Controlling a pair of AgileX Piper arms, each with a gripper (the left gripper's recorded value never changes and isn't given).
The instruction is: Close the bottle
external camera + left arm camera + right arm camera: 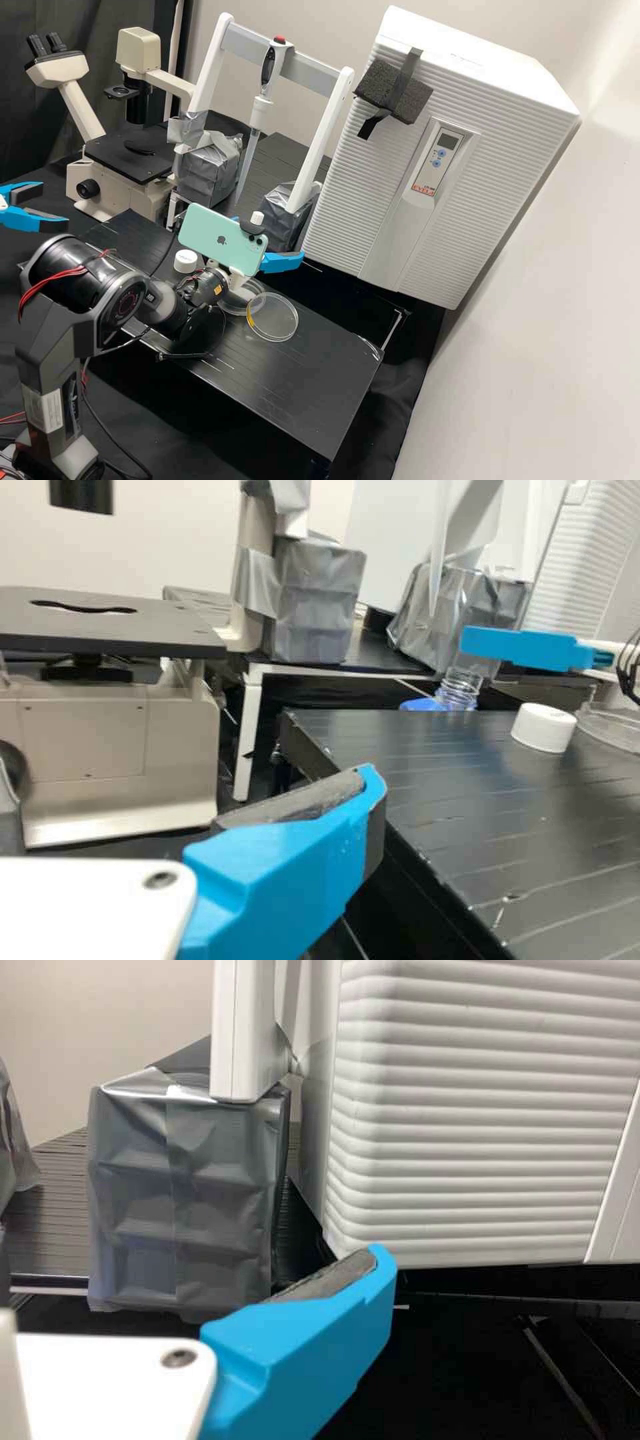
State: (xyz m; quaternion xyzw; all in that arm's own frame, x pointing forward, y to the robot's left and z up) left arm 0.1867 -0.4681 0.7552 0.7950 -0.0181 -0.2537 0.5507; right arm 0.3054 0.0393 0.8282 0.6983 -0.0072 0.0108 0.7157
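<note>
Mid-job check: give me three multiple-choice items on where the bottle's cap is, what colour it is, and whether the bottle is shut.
1. The round plastic screw cap is: A) on the raised black slatted platform; B) on the bottle; C) in a gripper.
2. The cap's colour is: A) blue; B) white; C) red.
3. The small clear plastic bottle is: A) capped; B) lying flat; C) upright, neck bare.
Key: 1 A, it rests loose on the platform, apart from the bottle; 2 B, it is plainly white against the black; 3 C, its threaded neck shows with nothing on it.
</note>
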